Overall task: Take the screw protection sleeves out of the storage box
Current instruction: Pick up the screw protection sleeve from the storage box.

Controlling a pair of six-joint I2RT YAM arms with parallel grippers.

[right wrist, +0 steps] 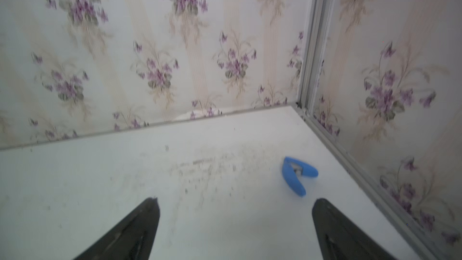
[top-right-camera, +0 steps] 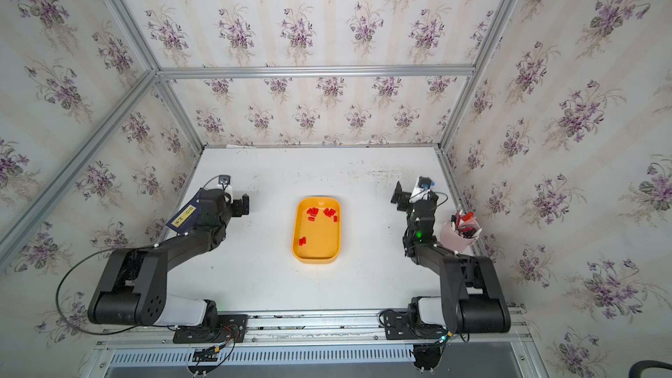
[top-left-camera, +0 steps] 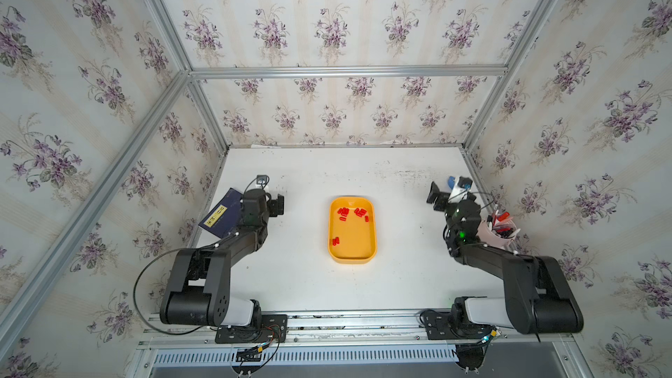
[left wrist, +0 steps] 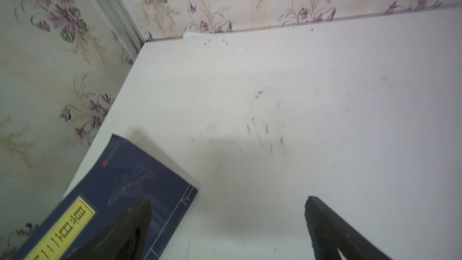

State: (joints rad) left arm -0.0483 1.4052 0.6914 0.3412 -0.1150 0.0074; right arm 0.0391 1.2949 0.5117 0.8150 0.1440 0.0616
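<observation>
The storage box (top-left-camera: 354,239) is a shallow yellow-orange tray in the middle of the white table, seen in both top views (top-right-camera: 320,239). Several small red screw protection sleeves (top-left-camera: 343,211) lie in its far end, and a few more (top-left-camera: 335,241) sit by its left wall nearer the front. My left gripper (top-left-camera: 278,205) hangs open to the left of the box, well apart from it. My right gripper (top-left-camera: 436,196) hangs open to the right, also apart. In the wrist views the left gripper (left wrist: 228,200) and the right gripper (right wrist: 236,200) hold nothing between their fingers; the box is out of view there.
A dark blue booklet (top-left-camera: 222,214) with a yellow label lies at the table's left edge, partly under my left arm (left wrist: 120,183). A pale pink cup (top-left-camera: 498,234) of pens stands at the right edge. A blue clip (right wrist: 296,175) lies near the far right corner.
</observation>
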